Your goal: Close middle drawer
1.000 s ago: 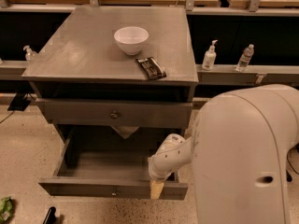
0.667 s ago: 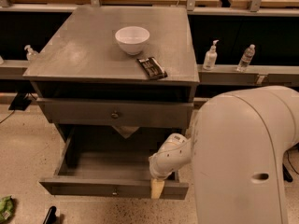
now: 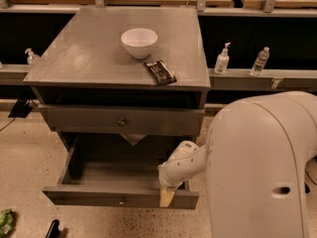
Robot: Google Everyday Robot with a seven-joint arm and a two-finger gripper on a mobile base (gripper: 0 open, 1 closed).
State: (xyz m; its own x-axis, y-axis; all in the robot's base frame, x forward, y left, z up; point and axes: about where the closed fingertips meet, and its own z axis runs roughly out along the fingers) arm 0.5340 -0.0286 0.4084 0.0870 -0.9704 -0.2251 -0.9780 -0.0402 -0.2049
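Note:
The middle drawer (image 3: 99, 198) is the grey shallow one, pulled far out of the cabinet at the bottom of the view, with a small round knob (image 3: 121, 201) at the centre of its flat front panel. Its inside holds a whitish item at the back. My gripper (image 3: 166, 198) hangs from the white arm (image 3: 181, 165) and sits at the right part of that front panel, its tan tip in front of the panel's outer face. Above it, a similar grey drawer with a taller front (image 3: 121, 122) stands slightly out under the tabletop.
A white bowl (image 3: 139, 41) and a dark snack packet (image 3: 160, 72) lie on the cabinet top. Bottles (image 3: 222, 59) (image 3: 259, 61) stand on a ledge at right. My white body (image 3: 262, 167) fills the lower right. A green wrapper (image 3: 5, 221) lies on the floor.

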